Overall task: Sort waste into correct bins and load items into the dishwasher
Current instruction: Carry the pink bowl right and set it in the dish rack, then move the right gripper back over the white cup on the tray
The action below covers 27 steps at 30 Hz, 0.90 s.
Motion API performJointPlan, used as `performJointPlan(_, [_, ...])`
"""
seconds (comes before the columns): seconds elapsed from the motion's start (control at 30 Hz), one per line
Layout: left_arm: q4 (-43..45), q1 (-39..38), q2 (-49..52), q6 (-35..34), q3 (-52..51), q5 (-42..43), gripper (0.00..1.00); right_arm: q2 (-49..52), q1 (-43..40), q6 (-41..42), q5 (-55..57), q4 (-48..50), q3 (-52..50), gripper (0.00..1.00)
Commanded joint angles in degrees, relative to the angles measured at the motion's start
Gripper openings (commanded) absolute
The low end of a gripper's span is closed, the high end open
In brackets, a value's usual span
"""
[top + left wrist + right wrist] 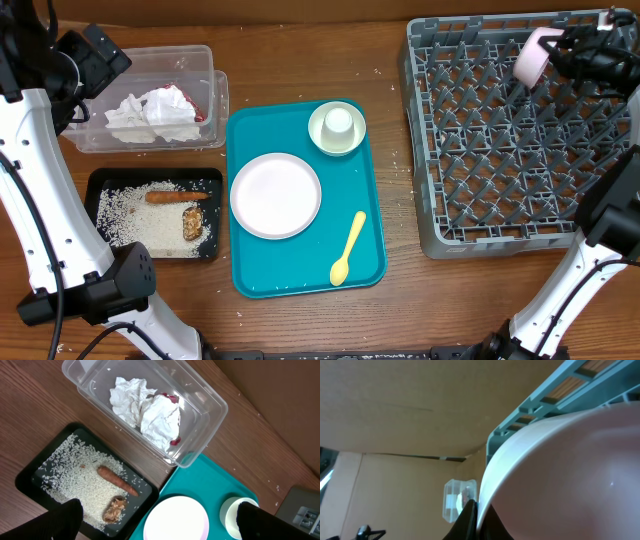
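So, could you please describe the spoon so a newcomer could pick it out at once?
Start at the teal tray in the middle of the table, left of the grey dish rack. The spoon lies in its near right corner, beside the large white dish. It is the only pale yellow, slender thing there; its neighbours are round and white.

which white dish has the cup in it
The smaller bowl at the teal tray's far right corner; the wider dish beside it is empty.

Tub (190,62) behind shallow tray (150,174); rack (480,150) far right; cup (340,121) seemingly in bowl (322,137).
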Motion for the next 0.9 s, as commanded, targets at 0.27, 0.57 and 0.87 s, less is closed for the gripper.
performJointPlan(0.27, [0.0,-0.4,0.2,-0.8,0.1,-0.8,1.0,-0.9,-8.3,0.3,3.1,-3.8,3.0,0.27])
performJointPlan(0.57, [0.0,-0.4,0.2,-0.8,0.1,-0.8,1.0,-6.5,-12.3,-5.3,23.0,-27.3,21.7,0.56])
performJointPlan(0.87, [0.0,-0.4,0.2,-0.8,0.1,-0.8,1.0,-14.7,-7.6,-6.2,46.2,-44.2,36.4,0.6])
